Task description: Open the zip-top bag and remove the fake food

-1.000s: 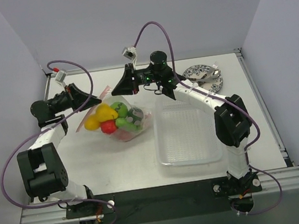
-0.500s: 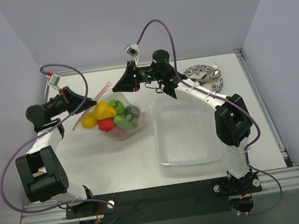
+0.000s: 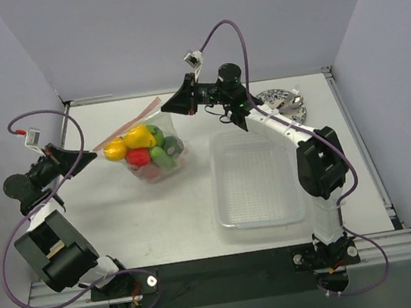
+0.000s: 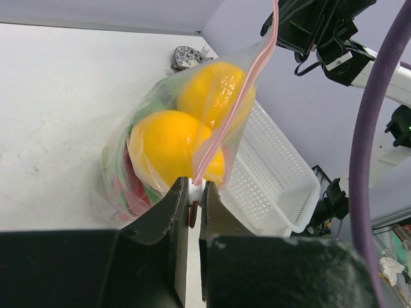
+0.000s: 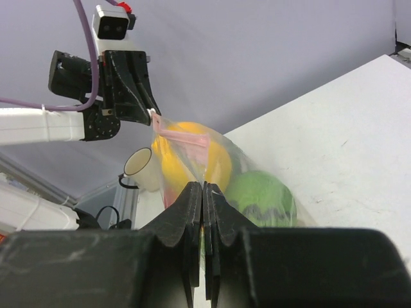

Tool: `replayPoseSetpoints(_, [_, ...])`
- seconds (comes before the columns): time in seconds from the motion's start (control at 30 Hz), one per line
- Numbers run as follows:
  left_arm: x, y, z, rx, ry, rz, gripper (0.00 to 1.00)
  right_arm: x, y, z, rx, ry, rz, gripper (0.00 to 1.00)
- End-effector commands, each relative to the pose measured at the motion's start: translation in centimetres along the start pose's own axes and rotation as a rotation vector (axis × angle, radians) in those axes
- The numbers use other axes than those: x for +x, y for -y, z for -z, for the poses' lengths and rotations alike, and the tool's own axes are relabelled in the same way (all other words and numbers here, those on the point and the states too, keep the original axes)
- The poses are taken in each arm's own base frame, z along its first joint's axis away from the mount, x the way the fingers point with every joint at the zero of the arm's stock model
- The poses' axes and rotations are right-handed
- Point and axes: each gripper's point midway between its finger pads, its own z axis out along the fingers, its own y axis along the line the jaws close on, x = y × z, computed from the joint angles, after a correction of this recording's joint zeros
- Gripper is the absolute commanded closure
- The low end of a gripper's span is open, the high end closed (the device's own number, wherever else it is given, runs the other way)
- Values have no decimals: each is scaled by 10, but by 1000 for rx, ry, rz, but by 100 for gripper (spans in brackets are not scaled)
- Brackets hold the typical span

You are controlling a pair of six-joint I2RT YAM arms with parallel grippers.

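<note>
Plainly, the task is at an early stage. The zip-top bag (image 3: 153, 152) sits in the upper middle of the top view, left of the white mesh tray (image 3: 260, 185). It is strung between the two arms by its pink zip strip (image 3: 126, 124).

The left gripper (image 4: 194, 194) is closed to a narrow slit on the strip's end, at the bottom centre of its wrist view, with pink plastic pinched between the fingers. The right gripper (image 5: 203, 191) is pressed fully together on the bag's upper edge near the strip's other end, with clear film caught between its tips.

In the left wrist view the strip runs as one taut line toward the upper right of the frame. I judge the mouth to be sealed, or parted only a little; the pictures do not settle it. Whether the bag's bottom rests on the surface (image 3: 122, 212) or hangs just above it I cannot tell.

All the fake food (image 3: 142, 146) is inside the bag: two yellow pieces (image 4: 168, 144) against the film, several green ones (image 5: 260, 196) and something red beneath. What is done, then, is the two-sided grasp. Left to do are parting the zip and taking out every piece.
</note>
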Motion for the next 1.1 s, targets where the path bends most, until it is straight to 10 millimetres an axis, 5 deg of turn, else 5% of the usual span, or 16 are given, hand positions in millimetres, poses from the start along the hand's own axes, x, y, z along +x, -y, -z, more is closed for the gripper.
replayPoseSetpoints(0.0, [7, 2, 33, -48, -122, -419, 100, -88, 53, 47, 187, 256, 197, 100])
replayPoseSetpoints(0.27, [18, 4, 39, -67, -111, -437, 100, -68, 67, 27, 211, 213, 192, 100])
replayPoseSetpoints(0.4, [26, 16, 12, 44, -160, -510, 100, -68, 71, 8, 209, 217, 213, 100])
replayPoseSetpoints(0.43, [20, 19, 5, 70, -169, -525, 100, -70, 73, 5, 211, 219, 209, 100])
replayPoseSetpoints(0.57, [-73, 31, -15, 84, -68, -623, 100, -88, 75, -12, 208, 246, 224, 100])
replayPoseSetpoints(0.67, [-101, 31, -23, 102, -95, -650, 100, -87, 73, -14, 224, 249, 230, 100])
replayPoseSetpoints(0.77, [-103, 16, -30, 118, -159, -630, 100, -82, 71, -14, 225, 239, 233, 100])
replayPoseSetpoints(0.93, [-114, -5, -49, 146, -222, -531, 100, -37, 63, -15, 199, 154, 189, 100])
replayPoseSetpoints(1.07, [-144, 13, -85, 187, -259, -410, 100, -12, 41, -24, 159, 82, 199, 96])
